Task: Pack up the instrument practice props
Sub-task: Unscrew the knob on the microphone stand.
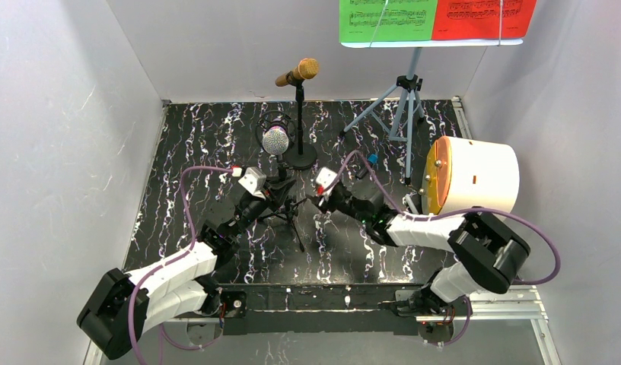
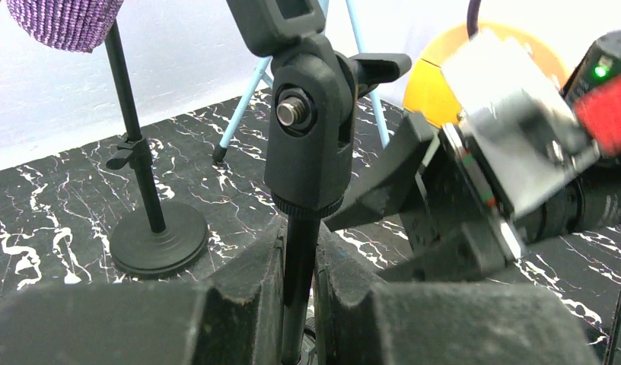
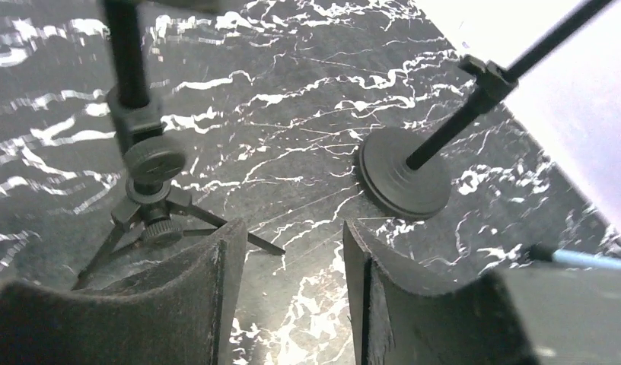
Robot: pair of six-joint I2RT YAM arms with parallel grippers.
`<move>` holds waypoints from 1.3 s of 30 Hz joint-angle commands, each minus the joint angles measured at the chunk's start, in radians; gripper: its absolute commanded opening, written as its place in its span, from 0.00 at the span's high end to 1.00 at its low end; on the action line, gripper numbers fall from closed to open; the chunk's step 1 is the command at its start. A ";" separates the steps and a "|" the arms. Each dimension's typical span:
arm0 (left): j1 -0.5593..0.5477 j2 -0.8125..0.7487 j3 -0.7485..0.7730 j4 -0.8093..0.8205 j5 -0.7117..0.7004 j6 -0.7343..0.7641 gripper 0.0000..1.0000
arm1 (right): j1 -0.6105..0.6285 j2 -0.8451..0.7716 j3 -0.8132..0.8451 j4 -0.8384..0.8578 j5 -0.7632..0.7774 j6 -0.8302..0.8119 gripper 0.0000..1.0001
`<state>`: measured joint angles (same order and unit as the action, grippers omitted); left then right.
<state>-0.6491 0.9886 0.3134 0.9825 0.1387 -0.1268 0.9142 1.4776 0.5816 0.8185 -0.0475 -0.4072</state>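
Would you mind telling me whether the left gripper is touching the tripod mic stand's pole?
Touching. In the left wrist view, the left gripper is clamped on the mic stand pole, pads against both sides.

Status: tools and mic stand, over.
Left tool shut on tripod mic stand shaft. Right tool open, empty, alongside. Purple microphone mounted. Round-base stand close behind.

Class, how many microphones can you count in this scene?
2: the gold microphone high at the back, and the purple glitter microphone lower, just in front of it. None appears hidden.
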 commanded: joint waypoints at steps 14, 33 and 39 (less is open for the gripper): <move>-0.006 0.003 -0.022 -0.074 0.033 -0.056 1.00 | -0.178 0.111 0.124 0.151 -0.513 0.949 0.34; -0.006 -0.001 -0.023 -0.074 0.030 -0.051 1.00 | -0.262 0.349 0.183 0.579 -0.788 1.352 0.43; -0.007 0.001 -0.022 -0.074 0.035 -0.051 1.00 | -0.262 0.388 0.208 0.564 -0.817 1.380 0.46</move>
<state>-0.6491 0.9848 0.3134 0.9783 0.1429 -0.1257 0.6529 1.8439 0.7433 1.3102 -0.8165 0.9260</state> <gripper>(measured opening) 0.120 0.547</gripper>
